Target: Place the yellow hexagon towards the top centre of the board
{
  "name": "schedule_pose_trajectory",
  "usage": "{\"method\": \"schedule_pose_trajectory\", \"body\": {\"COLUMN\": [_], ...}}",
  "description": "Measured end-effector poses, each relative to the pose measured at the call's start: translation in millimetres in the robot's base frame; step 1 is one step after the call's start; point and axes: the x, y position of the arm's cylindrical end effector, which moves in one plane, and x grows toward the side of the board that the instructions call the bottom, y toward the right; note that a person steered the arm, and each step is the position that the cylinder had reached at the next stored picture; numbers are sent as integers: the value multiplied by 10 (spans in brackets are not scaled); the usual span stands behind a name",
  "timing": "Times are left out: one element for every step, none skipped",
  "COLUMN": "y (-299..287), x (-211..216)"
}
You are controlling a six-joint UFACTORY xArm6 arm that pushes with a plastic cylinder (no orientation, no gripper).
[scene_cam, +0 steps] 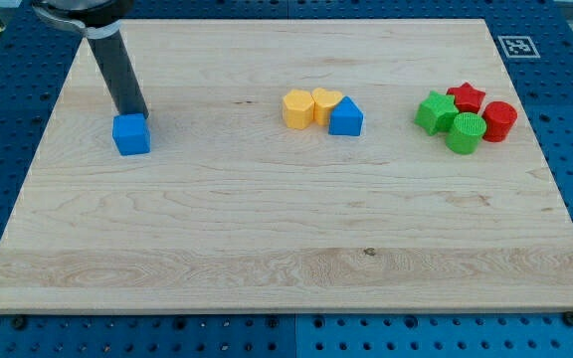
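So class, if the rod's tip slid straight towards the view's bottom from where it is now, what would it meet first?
My tip sits just behind the blue cube, apparently touching it, so it would push that cube first; depth is hard to judge.

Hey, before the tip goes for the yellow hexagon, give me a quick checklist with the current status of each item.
1. Yellow hexagon in view: ok.
2. My tip near the hexagon: not ok, it sits right behind the blue cube at the view's left.
3. Hexagon free of neighbours: not ok, the yellow heart touches it, with the blue triangular block beside that.
4. Board toward the view's top above the hexagon unblocked: ok.
5. Tip actually touching the blue cube: cannot tell.
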Motion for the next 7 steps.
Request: {"method": "schedule_pose_trajectory", "body": {"y": [0,1,82,155,168,330,330], "x": [106,134,134,134,134,134,134]}}
